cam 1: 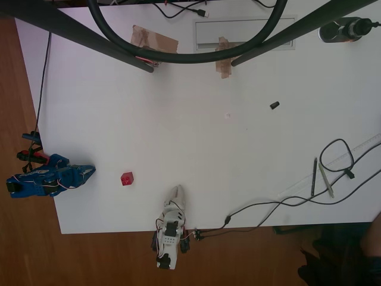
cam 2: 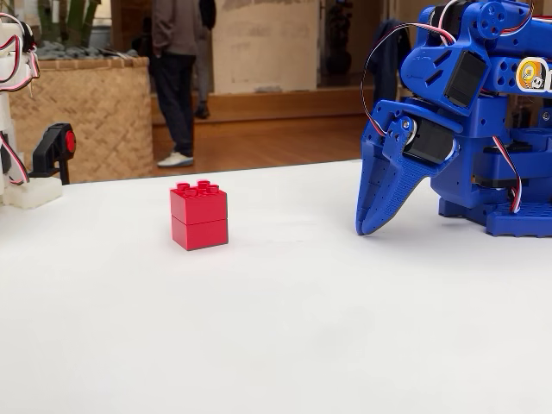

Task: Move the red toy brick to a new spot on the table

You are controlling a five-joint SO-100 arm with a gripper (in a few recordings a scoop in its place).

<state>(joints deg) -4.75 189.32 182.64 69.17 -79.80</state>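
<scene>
- The red toy brick (cam 2: 199, 216) stands on the table (cam 1: 196, 155), well apart from the blue arm; in the overhead view it (cam 1: 127, 179) lies to the right of the gripper (cam 1: 89, 171), with bare white surface between them.
- In the fixed view the gripper (cam 2: 373, 226) is to the right of the brick, tip down and touching or nearly touching the tabletop, with nothing in it.
- The two fingers look pressed together into one point in both views, so the claw reads as closed and empty.
- The brick sits upright, studs on top, and seems to be two stacked layers with a seam round the middle. It is nearly cubic, so no long axis stands out; at most it is slightly taller than wide.
- One vertical corner faces the fixed camera, so its flat sides sit at an angle to that view.
- Judged by looks, it is hard, glossy plastic: light, stiff, not fragile, somewhat slippery, and easily nudged across the smooth top.
- The best hold is probably across two opposite flat sides, low enough to span the seam, rather than on corners or studs.
</scene>
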